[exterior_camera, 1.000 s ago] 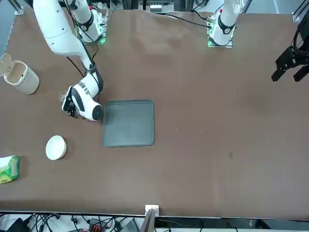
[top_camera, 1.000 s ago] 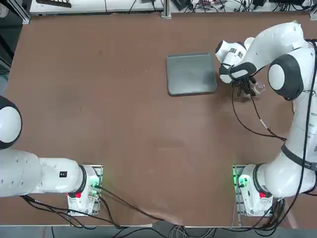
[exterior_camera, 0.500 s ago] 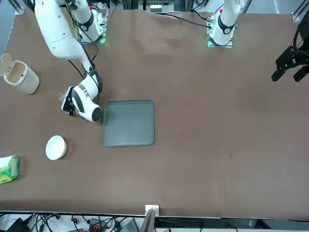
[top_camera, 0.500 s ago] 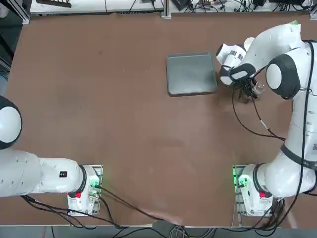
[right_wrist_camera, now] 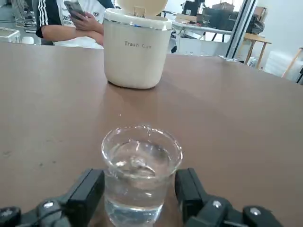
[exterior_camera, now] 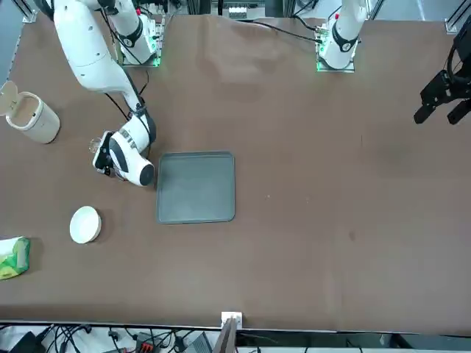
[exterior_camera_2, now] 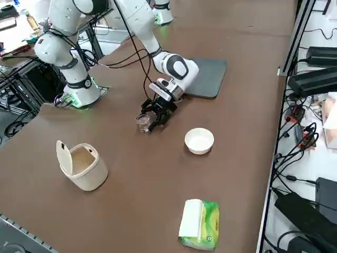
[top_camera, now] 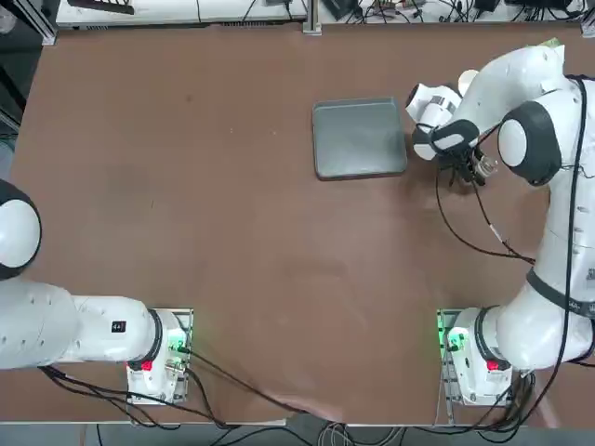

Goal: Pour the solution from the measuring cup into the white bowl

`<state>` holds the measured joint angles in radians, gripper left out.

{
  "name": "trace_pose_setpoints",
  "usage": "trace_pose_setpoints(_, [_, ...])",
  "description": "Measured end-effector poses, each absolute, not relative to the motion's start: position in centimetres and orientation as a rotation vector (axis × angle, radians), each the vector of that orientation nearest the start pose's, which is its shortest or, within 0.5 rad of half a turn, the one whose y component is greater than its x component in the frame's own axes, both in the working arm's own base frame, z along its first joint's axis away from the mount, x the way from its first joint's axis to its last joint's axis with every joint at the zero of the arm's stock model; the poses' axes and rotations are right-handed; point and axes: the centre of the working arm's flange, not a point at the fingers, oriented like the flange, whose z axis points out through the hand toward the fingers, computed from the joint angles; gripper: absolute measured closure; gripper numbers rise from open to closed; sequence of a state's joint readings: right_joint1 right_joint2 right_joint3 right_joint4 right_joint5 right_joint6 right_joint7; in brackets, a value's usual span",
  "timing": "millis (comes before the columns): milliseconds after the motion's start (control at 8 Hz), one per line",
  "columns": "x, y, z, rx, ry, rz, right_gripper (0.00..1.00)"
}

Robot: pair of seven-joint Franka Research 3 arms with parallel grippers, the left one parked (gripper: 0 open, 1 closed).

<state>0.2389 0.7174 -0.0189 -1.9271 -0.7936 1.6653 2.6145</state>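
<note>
The measuring cup (right_wrist_camera: pixel 141 173) stands upright on the table directly between the fingers of the right gripper (right_wrist_camera: pixel 141 198), one finger on each side, spread and seemingly not yet pressing the glass. The white bowl (exterior_camera_2: pixel 199 140) lies near, off to one side. Straight beyond the cup, a lidded bin (right_wrist_camera: pixel 136 45) reads "Trash Can".

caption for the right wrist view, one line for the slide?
Right gripper straddles the liquid-filled measuring cup on the brown table, fingers open either side; white trash can stands beyond.
</note>
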Motion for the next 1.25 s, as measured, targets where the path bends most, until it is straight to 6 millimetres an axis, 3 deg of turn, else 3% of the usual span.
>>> trace_pose_setpoints(250, [51.5, 4.4, 10.1, 1.208, -1.644, 0.644, 0.26])
trace_pose_setpoints(875, [52.5, 6.2, 11.1, 1.241, -1.586, 0.730, 0.26])
trace_pose_setpoints(1250, [56.0, 7.9, 14.8, 1.334, -1.569, 0.790, 0.26])
